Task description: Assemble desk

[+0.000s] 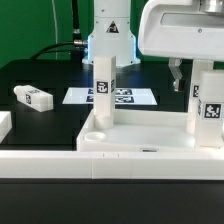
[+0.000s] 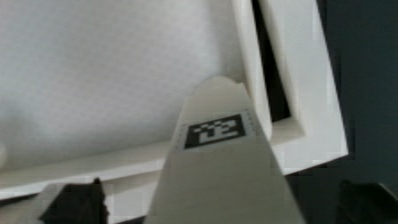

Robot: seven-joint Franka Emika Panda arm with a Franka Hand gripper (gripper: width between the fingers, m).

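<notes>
wrist view looks down along the right leg (image 2: 217, 160), which stands up in a corner of the desk board (image 2: 107, 90). the tool (image 2: 222, 205) is spread wide, with one dark finger on each side of the leg's near end. the fingers (image 2: 75, 203) do not seem to pinch the leg.

exterior view shows the desk board (image 1: 140, 140) lying flat on the black tabletop (image 1: 45, 130), near the camera. the right leg (image 1: 205, 105) stands at the board's near corner on the exterior view's right, with the tool above and around its top. a second leg (image 1: 103, 90) stands up at the board's far corner on the exterior view's left. a loose leg (image 1: 32, 98) lies on its side on the tabletop, far off to the exterior view's left. the marker board (image 1: 125, 97) lies flat behind the desk board.

my guess is that the step in hand is fixing the right leg into its hole. the next move may call for the tool to close on that leg and turn it tight. if the leg is tight already, the tool must lift straight up, clear of the leg, then go for the loose leg.
</notes>
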